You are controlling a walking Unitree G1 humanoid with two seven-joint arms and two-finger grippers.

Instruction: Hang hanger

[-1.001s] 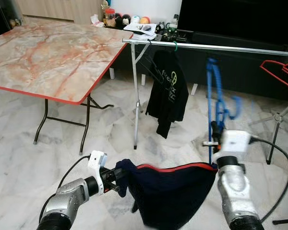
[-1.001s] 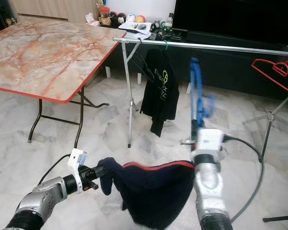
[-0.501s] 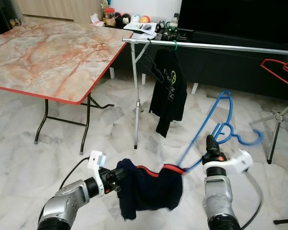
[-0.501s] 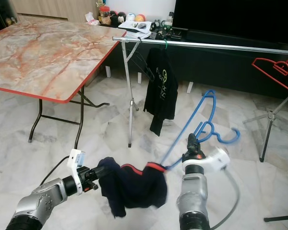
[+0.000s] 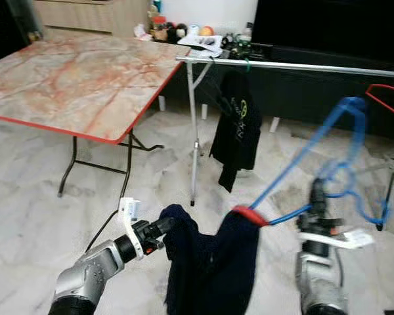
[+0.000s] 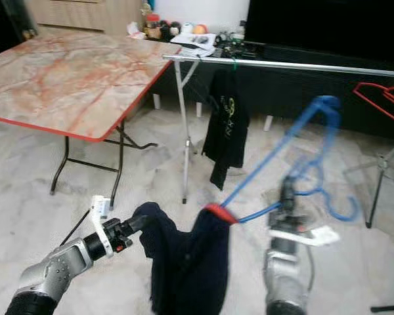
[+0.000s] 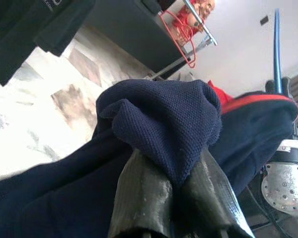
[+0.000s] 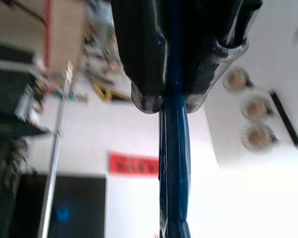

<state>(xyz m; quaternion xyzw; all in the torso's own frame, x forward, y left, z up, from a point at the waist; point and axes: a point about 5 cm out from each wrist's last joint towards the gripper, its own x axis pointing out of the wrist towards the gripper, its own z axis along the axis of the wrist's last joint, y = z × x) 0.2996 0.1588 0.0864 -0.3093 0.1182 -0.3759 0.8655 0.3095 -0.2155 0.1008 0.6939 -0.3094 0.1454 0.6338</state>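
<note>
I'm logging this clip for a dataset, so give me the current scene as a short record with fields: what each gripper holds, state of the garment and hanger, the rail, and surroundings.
left gripper: shut on a bunched fold of the navy garment
right gripper: shut on the blue hanger
garment state: hangs down between the two arms, red-trimmed edge caught on one hanger arm
hanger state: raised and tilted, not yet on the rail
clothes rail: silver, carries a black shirt and a red hanger
surroundings: marble-top folding table to the robot's left, pale marble floor
</note>
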